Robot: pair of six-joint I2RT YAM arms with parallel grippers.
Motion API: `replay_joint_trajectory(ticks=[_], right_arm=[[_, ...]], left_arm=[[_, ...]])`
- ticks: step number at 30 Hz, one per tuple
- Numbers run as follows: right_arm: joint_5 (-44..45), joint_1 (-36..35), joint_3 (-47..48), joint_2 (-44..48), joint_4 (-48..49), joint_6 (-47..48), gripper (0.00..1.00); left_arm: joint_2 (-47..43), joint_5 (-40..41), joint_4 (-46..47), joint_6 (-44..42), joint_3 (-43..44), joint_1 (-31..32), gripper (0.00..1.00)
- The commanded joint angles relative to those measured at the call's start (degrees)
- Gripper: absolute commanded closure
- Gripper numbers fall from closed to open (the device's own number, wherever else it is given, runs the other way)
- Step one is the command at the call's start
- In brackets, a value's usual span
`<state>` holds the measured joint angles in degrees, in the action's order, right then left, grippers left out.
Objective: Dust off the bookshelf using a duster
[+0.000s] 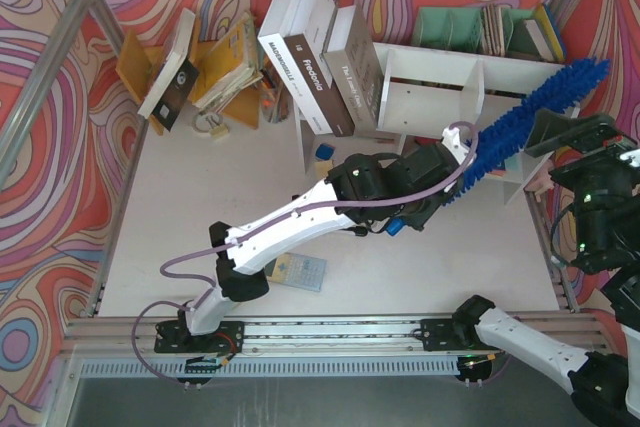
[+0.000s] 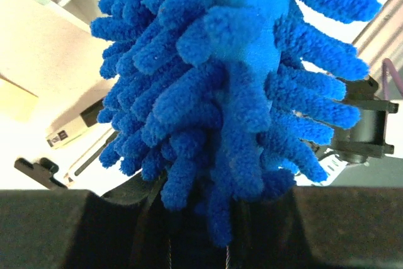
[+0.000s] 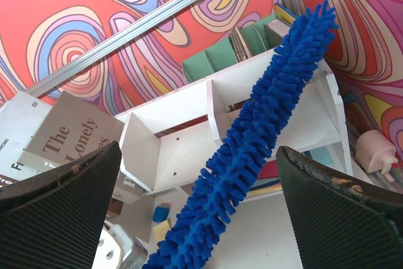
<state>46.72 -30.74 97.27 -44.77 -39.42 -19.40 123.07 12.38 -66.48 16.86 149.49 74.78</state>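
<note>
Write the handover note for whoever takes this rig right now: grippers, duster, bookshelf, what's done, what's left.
Left gripper: shut on the duster, gripping just below its fluffy head.
Right gripper: open and empty, off the right end of the bookshelf.
The duster slants across the front of the bookshelf's right upper compartment; whether it touches cannot be told.
Done: the duster is picked up and at the bookshelf.
Left: sweep both upper compartments, the top and the lower level. How much is already dusted does not show.

One duster (image 1: 530,112), one bookshelf (image 1: 425,102), three big books (image 1: 318,82) leaning at upper centre, one teal organizer (image 1: 445,25), one orange rack (image 1: 135,62).
</note>
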Motion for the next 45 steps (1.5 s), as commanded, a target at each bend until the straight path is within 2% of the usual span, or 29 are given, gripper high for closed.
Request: replay_joint_trajectory(ticks=[1, 8, 22, 28, 37, 42, 45], right_arm=[[1.0, 0.0, -0.6, 1.1, 2.3, 0.3, 0.01], [0.9, 0.0, -1.2, 1.8, 1.5, -0.3, 0.01], [2.6, 0.0, -4.5, 5.2, 2.0, -0.3, 0.01], [3.2, 0.0, -4.9, 6.1, 1.8, -0.1, 0.01], [3.9, 0.0, -6.6, 6.4, 3.5, 0.7, 0.01], [4.1, 0.0, -7.0, 6.4, 3.9, 0.8, 0.01], [4.3, -0.1, -7.2, 6.4, 3.8, 0.8, 0.01]], left_arm=[[-0.3, 7.0, 1.9, -0.8, 0.8, -0.1, 1.0], [0.3, 14.1, 2.5, 0.1, 1.3, -0.9, 1.0], [5.7, 10.5, 7.0, -0.9, 3.6, -2.0, 1.0], [6.6, 5.8, 9.2, -0.8, 3.6, -2.1, 1.0], [7.1, 4.2, 9.6, -2.4, 3.5, 0.5, 1.0], [6.4, 5.4, 7.9, -3.4, 2.9, 2.7, 1.0], [4.0, 7.7, 7.6, -4.1, -0.5, 4.5, 1.0]])
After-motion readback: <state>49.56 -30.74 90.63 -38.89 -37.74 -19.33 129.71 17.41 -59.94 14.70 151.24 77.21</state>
